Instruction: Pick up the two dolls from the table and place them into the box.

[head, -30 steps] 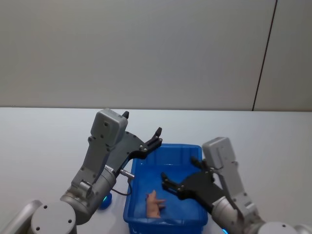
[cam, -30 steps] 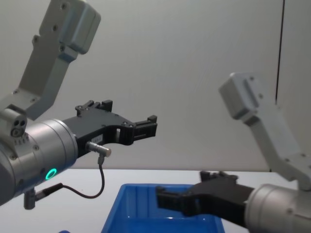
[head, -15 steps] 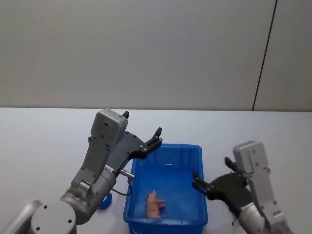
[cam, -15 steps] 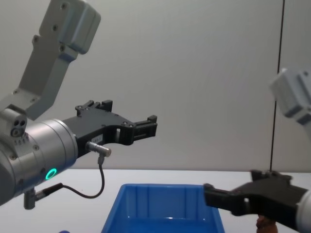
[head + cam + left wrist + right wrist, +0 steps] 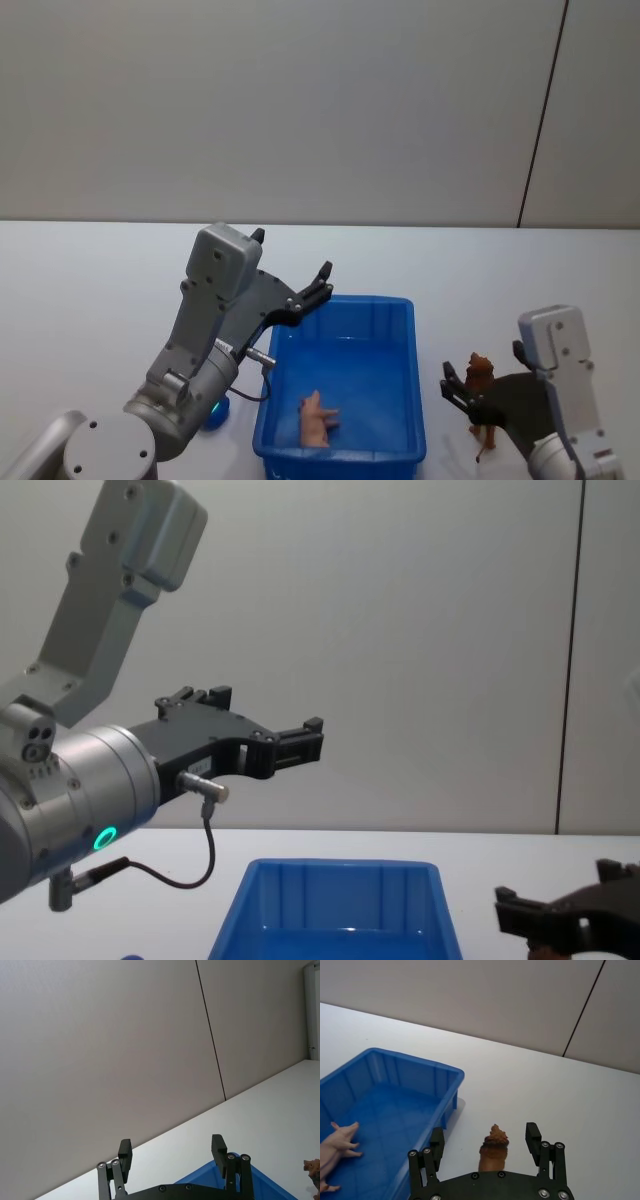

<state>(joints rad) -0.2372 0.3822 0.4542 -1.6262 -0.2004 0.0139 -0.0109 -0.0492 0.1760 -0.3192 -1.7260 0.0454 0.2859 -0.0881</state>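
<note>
1. Right hand (image 5: 485, 1131), fingers apart, has swung out from over the box (image 5: 345, 303) and now straddles the brown doll (image 5: 493, 1147), upright on the worktop (image 5: 100, 270) just beside it.
2. Pink doll (image 5: 315, 418) lies inside the box — one doll left, I judge.
3. Left hand (image 5: 171, 1146), fingers spread, hovers above the box's far-left corner.

We see the white table (image 5: 90, 290) carrying the blue box (image 5: 350, 299), which sits flat toward the table's 6 o'clock edge. At the box's 3 o'clock, near its wall but not touching it, the brown doll (image 5: 481, 375) stands upright on the bare surface.
</note>
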